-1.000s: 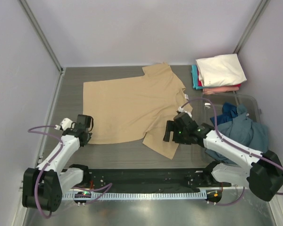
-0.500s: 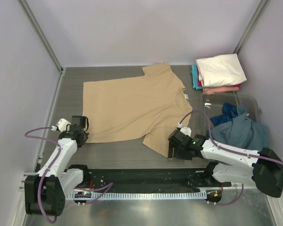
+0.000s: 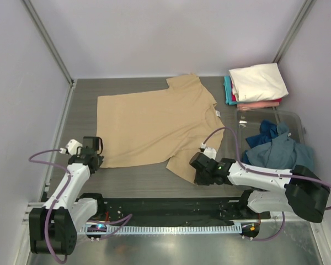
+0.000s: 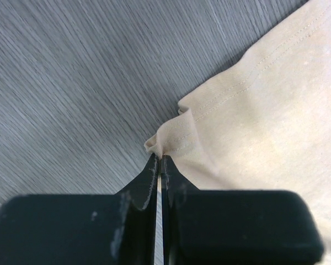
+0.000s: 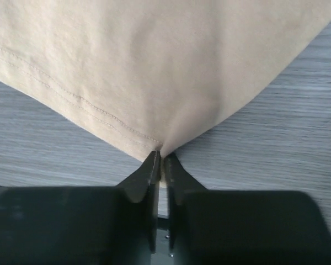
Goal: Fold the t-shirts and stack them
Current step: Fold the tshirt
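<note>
A tan t-shirt (image 3: 154, 124) lies spread flat on the grey table, collar toward the right. My left gripper (image 3: 96, 162) sits at its near-left hem corner. In the left wrist view this gripper (image 4: 160, 157) is shut, with the bunched hem corner of the shirt (image 4: 265, 110) pinched at its tips. My right gripper (image 3: 198, 176) is at the tip of the near sleeve. The right wrist view shows this gripper (image 5: 161, 154) shut on the sleeve's point, and the tan cloth (image 5: 154, 66) fans out away from it.
A folded stack (image 3: 259, 83) sits at the back right, cream-white on top with pink, red and teal below. A clear bin (image 3: 298, 118) at the right holds crumpled blue shirts (image 3: 278, 150). Walls close in both sides and the back.
My right gripper came down from the sleeve's upper edge to its near tip and closed on it. My left arm shifted slightly, still shut on the hem corner.
</note>
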Tool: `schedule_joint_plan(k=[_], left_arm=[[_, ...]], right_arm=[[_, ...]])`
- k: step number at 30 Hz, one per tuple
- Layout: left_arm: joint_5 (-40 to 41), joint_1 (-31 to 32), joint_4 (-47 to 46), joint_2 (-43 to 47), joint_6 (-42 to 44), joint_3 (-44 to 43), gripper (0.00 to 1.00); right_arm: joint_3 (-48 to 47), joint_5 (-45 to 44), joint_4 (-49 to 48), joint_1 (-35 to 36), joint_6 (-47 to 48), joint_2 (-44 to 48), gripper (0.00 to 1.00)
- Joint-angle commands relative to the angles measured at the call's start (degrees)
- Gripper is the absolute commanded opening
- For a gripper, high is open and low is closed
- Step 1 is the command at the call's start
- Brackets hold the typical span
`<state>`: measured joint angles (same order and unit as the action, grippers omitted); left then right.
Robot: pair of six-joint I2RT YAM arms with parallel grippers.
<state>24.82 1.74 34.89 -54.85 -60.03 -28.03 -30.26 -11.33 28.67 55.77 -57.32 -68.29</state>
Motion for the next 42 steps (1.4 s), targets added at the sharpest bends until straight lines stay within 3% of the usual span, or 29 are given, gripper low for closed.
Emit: schedule_joint_plan(k=[1,3,12,27,31,36,42], left_arm=[[0.3,-0.5,-1.8,1.0,0.6,0.5,0.00],[0.0,-0.5,-1.1,1.2,0.6,0.2,0.00],[-1.7,-0.5,7.6,8.6,0.5,-4.6,0.00],[-1.8,-0.8,16.1,13.6,-1.0,-9.6,0.00],[-2.2,-0.8,15.6,12.7,0.0,-9.9,0.00],[-3.8,-0.8,12.8,7.5,3.1,-12.7,0.00],[-3.5,-1.0,10.9,-1.6,7.3,-17.8,0.00]], right_arm=[[2.5,-1.8,-0.9,0.3,-0.6,-2.1,0.09],[2.1,-3.1,0.1,0.3,-0.9,0.4,0.02],[-2.8,-10.5,17.8,0.3,-4.0,18.3,0.01],[-11.5,-16.6,35.1,0.4,-7.0,30.6,0.01],[-15.2,-18.3,32.6,0.3,-2.3,27.7,0.01],[-25.4,-23.5,27.2,-1.6,8.1,15.2,0.01],[-32.0,-12.5,17.7,-15.6,21.7,5.4,0.01]])
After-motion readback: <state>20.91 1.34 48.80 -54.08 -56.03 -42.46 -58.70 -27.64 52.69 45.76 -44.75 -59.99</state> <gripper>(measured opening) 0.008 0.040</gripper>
